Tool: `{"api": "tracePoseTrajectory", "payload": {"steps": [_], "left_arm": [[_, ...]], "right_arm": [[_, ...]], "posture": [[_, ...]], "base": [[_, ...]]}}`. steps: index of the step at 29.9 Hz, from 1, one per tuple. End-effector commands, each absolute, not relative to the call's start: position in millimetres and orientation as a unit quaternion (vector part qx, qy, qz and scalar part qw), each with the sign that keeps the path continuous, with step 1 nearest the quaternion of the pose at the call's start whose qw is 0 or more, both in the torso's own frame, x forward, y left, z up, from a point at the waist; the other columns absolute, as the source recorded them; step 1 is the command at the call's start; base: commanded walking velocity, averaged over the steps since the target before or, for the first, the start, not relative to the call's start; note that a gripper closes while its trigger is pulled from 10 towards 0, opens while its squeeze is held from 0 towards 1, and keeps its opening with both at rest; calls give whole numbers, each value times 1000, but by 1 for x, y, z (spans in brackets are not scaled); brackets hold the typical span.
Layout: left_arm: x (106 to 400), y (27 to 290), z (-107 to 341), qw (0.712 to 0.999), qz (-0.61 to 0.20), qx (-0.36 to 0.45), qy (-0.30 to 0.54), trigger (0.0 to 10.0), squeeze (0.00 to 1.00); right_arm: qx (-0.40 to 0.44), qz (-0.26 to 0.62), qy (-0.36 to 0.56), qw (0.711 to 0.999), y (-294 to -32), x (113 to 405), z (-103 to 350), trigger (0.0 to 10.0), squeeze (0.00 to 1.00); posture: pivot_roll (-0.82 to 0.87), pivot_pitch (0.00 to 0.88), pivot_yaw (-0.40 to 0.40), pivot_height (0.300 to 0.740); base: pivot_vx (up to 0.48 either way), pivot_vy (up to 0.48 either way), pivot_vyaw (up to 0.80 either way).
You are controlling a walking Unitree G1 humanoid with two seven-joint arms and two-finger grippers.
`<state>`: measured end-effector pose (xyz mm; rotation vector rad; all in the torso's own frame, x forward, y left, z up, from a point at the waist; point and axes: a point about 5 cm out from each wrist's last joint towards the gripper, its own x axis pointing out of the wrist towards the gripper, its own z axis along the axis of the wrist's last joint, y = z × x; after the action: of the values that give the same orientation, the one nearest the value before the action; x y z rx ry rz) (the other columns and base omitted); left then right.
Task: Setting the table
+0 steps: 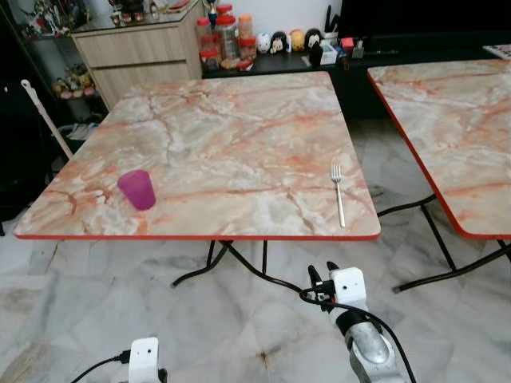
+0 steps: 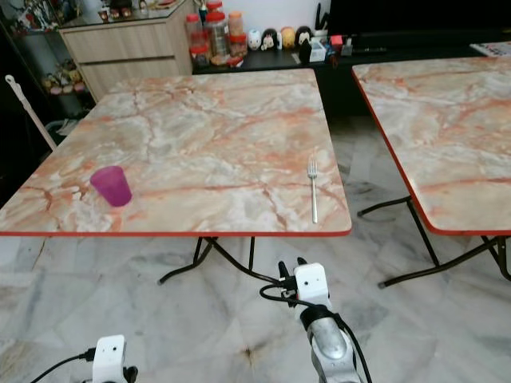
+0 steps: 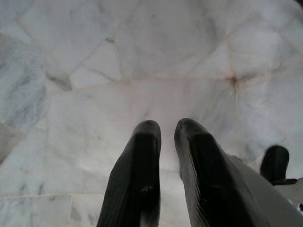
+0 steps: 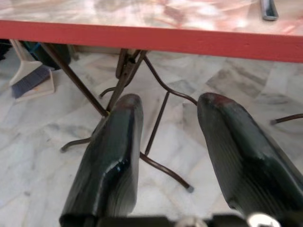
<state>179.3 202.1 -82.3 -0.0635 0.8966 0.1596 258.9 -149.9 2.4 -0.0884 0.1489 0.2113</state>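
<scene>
Standing in front of the marble worktop (image 1: 215,136), I look down at it from above. My right arm is bent up in front of me, low and just below the near red edge of the worktop. My right end effector (image 4: 168,111) points at that edge and at the dark metal legs (image 4: 128,80) under it. Its two black fingers (image 4: 113,156) stand apart with a clear gap, and they hold nothing.

My left arm hangs low by my side. My left end effector (image 3: 166,130) points down at the pale marble floor (image 3: 142,61). Its two fingers (image 3: 139,175) are close, with a thin gap between them, and nothing is in them.

On the worktop sits a purple cup (image 1: 137,189), upright, near the front edge on my left. A silver fork (image 1: 338,191) lies flat near the front right corner, with its prongs pointing away from me. The cup and the fork are well apart.

A second marble worktop (image 1: 455,120) stands to my right. Behind the first one is a wooden cabinet (image 1: 136,52), and jars (image 1: 227,40) and small toys (image 1: 287,40) sit on a dark shelf.
</scene>
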Motion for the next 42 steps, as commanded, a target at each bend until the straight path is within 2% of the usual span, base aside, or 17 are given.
{"api": "tracePoseTrajectory", "payload": {"steps": [1, 5, 11, 16, 20, 27, 32, 42], "left_arm": [[178, 207, -82, 895, 84, -26, 437, 10000, 0], [179, 206, -82, 895, 83, -25, 437, 10000, 0], [182, 203, -81, 898, 79, -32, 432, 10000, 0], [183, 203, -81, 898, 81, -33, 432, 10000, 0], [182, 203, -81, 897, 83, -34, 432, 10000, 0], [180, 203, -82, 896, 84, -33, 435, 10000, 0], [181, 202, -82, 896, 84, -34, 434, 10000, 0], [181, 203, -82, 897, 84, -34, 432, 10000, 0]], "right_arm": [[-40, 112, 26, 993, -144, 269, 20, 10000, 0], [-28, 97, -54, 993, -141, 292, 59, 10000, 0], [4, 66, -110, 992, -141, 320, 99, 10000, 0], [38, 44, -85, 995, -144, 328, 100, 10000, 0], [35, 41, -85, 995, -142, 329, 102, 10000, 0], [47, 57, -89, 993, -128, 337, 112, 10000, 0], [49, 61, -90, 993, -126, 339, 115, 10000, 0], [48, 64, -96, 992, -124, 341, 119, 10000, 0]], "posture": [[-20, 47, 94, 740], [-27, 50, 94, 740], [-24, 46, 89, 740], [-17, 41, 83, 740], [-15, 42, 81, 740], [-11, 36, 78, 740], [-10, 35, 74, 740], [-3, 26, 72, 740]], "base": [[0, 0, 0], [0, 0, 0], [0, 0, 0], [0, 0, -320], [0, 0, -323], [269, 0, -74], [299, 0, -609], [313, 0, 0]]}}
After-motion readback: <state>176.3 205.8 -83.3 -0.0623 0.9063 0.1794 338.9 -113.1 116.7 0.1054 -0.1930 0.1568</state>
